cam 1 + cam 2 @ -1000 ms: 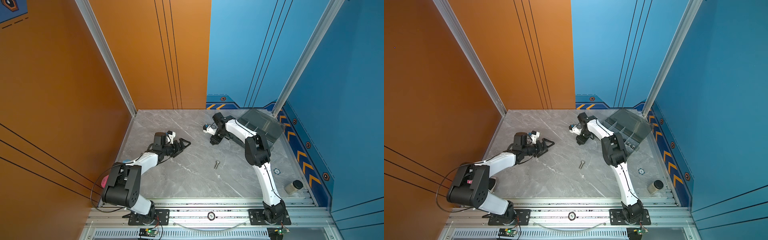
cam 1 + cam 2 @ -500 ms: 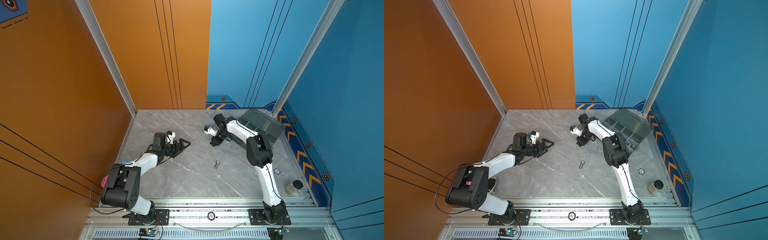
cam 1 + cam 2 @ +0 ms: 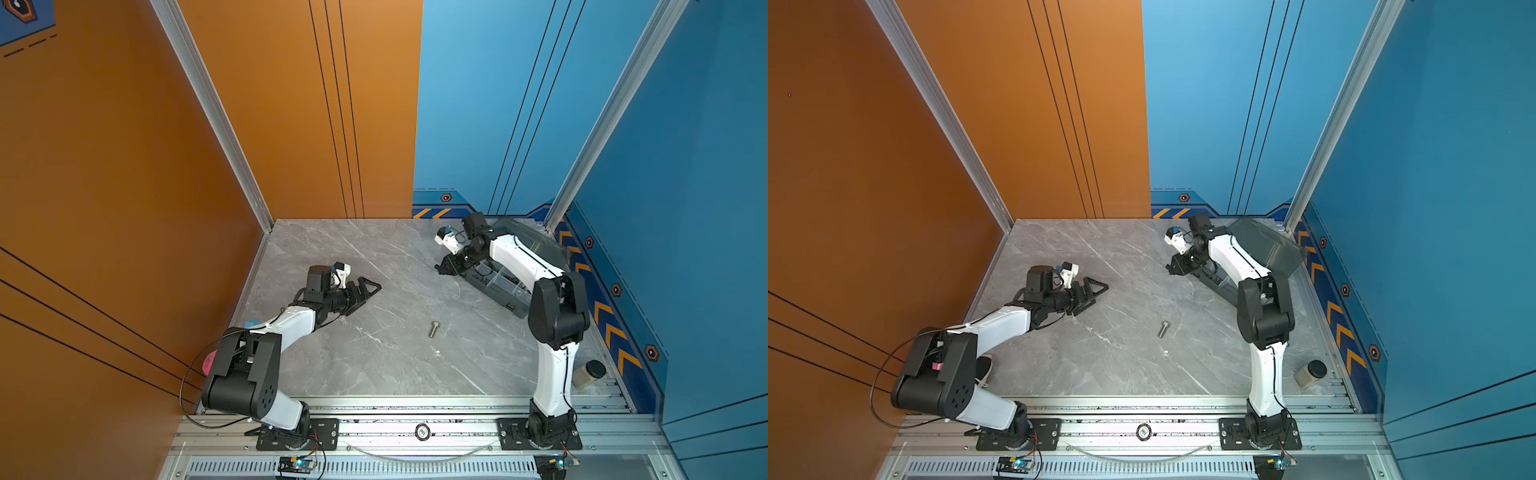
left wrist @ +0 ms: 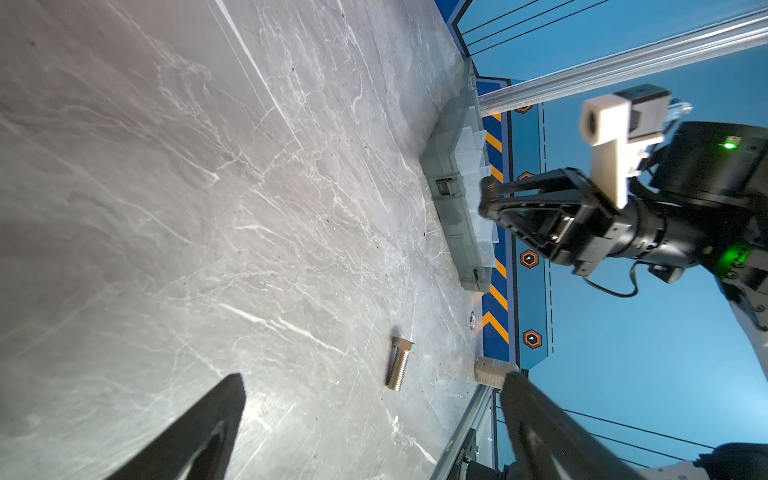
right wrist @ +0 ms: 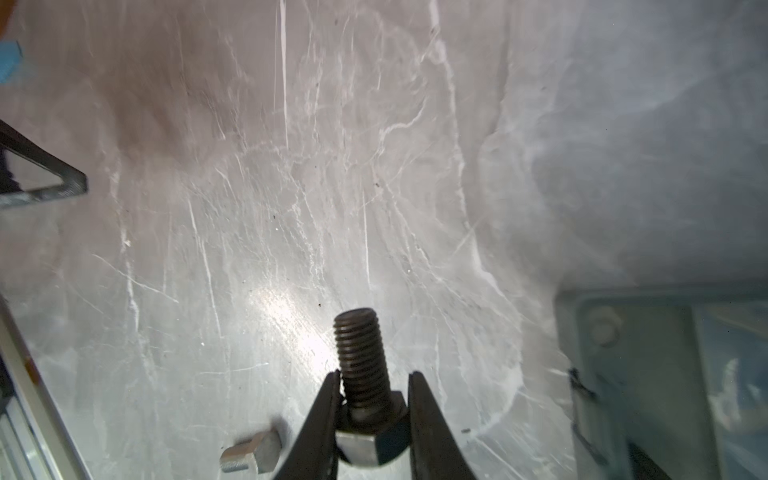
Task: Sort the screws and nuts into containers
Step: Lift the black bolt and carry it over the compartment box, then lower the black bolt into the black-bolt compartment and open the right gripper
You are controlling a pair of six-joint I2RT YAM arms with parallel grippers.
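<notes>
Clamped on bolt by hex head with right pincer beside box; left pincer apart. Likely stiff, slick steel: grip across flats.

The organiser box sits on the table. Just left of the box hangs the right gripper, a held screw between its fingers. Further left and in front lies a loose screw (flat on the table); farthest left, the left gripper. A jar stands in front of the box, to its right.
</notes>
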